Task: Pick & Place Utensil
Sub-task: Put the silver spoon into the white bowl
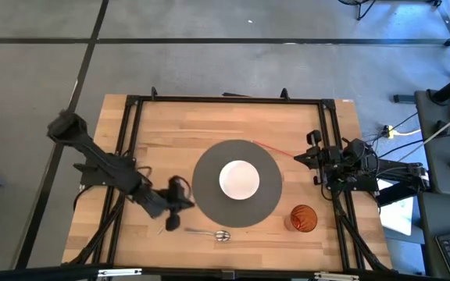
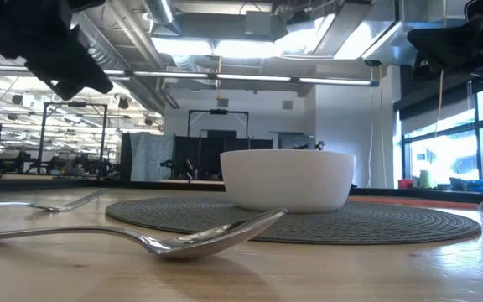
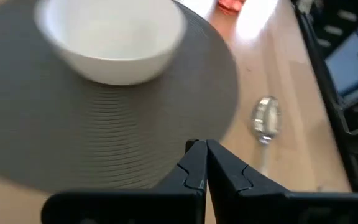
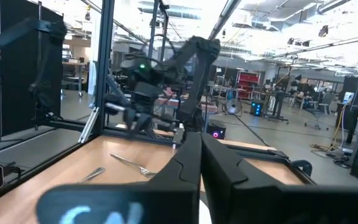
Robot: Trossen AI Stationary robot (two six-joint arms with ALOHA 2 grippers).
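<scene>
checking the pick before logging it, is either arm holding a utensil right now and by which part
Nothing is held. The left gripper hovers with jaws shut and empty near the grey round placemat; the silver metal spoon lies on the table. The right gripper waits shut at the table's right edge.

Layout around my left gripper point(image 1: 180, 204)

The mat point(image 1: 209, 204) lies just right of it, the bowl point(image 1: 239, 179) on that mat; the spoon point(image 1: 209, 233) lies near, toward the front edge, the fork point(image 1: 170, 224) beside it.
</scene>
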